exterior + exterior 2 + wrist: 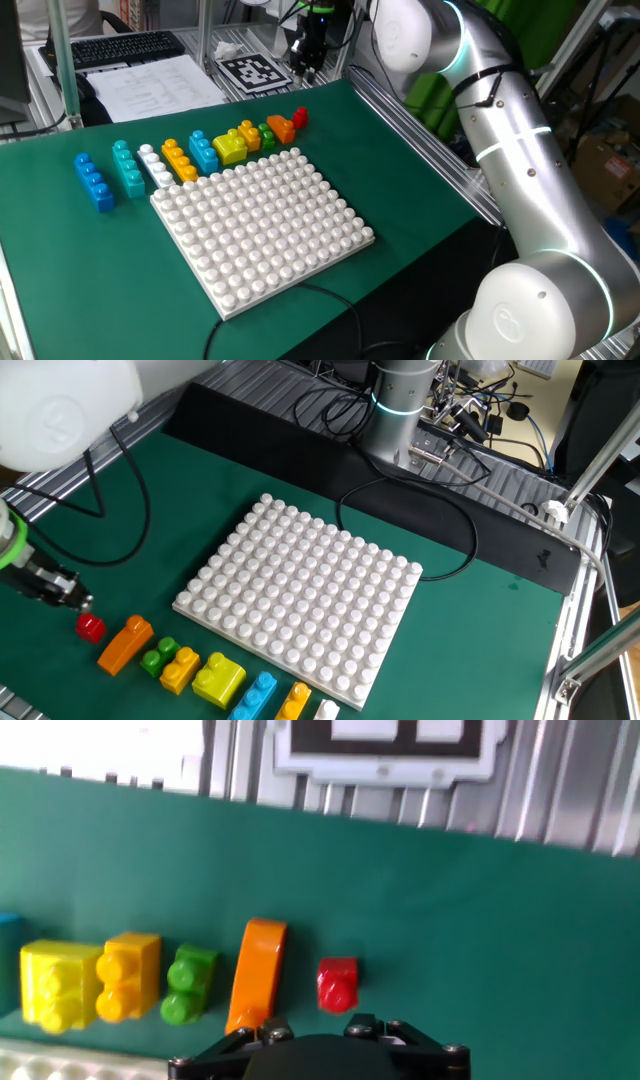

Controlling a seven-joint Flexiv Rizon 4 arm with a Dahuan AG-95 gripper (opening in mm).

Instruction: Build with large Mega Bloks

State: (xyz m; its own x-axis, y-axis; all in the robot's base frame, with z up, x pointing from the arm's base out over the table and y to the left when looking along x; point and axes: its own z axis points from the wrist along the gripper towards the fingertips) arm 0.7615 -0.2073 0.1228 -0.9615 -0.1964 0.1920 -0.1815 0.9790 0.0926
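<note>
Robot gripper (80, 600) hovers at twelve o'clock of a small glossy red plastic brick (91, 627), finger gap unclear; centre over it before descending.

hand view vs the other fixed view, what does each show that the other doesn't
Only the hand view shows the black-and-white marker plate close up, beyond the mat's far edge. Only the other fixed view shows the whole white baseplate, the black cable beside it, and the gripper hanging just above the red block. Both show that red block, the orange block, green block and yellow blocks in a row on the green mat.
</note>
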